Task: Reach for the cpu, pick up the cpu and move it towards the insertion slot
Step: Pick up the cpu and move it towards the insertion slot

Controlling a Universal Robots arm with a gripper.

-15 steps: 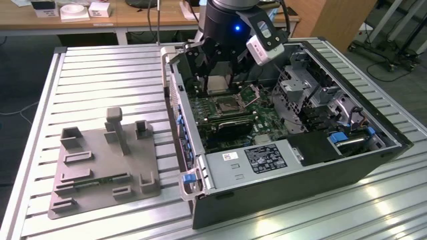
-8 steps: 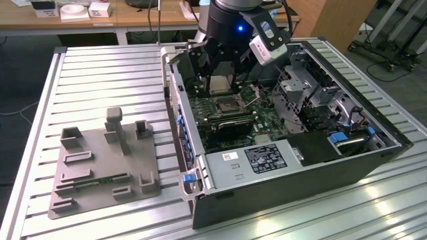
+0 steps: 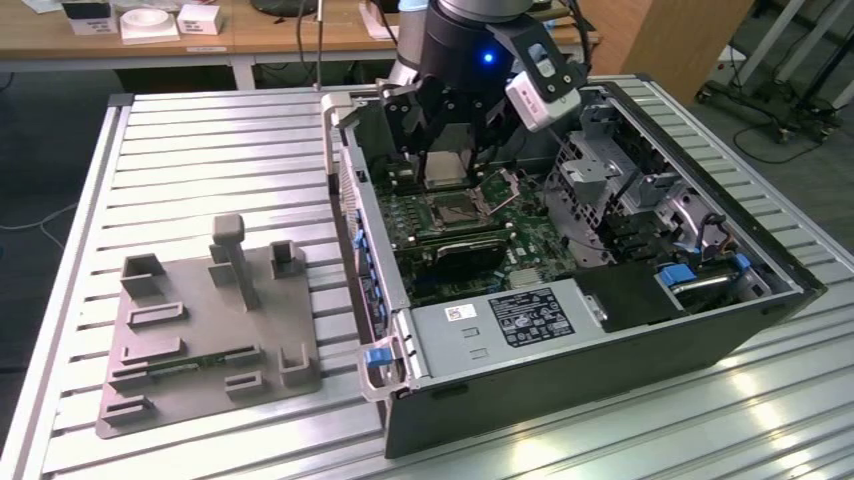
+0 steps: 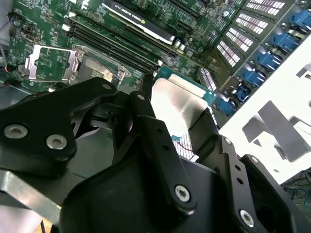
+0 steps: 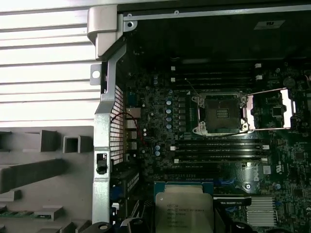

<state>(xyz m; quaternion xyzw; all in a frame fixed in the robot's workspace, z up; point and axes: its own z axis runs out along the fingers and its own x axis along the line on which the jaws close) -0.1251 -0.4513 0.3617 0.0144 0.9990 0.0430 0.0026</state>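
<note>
A grey plastic fixture (image 3: 207,325) sits on the ribbed metal tabletop (image 3: 200,160), just beside the open computer case (image 3: 747,300).

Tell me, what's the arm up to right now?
Gripper shut on the cpu, above the open computer case. Slot open, frame swung aside. Nothing seen between cpu and slot.
</note>
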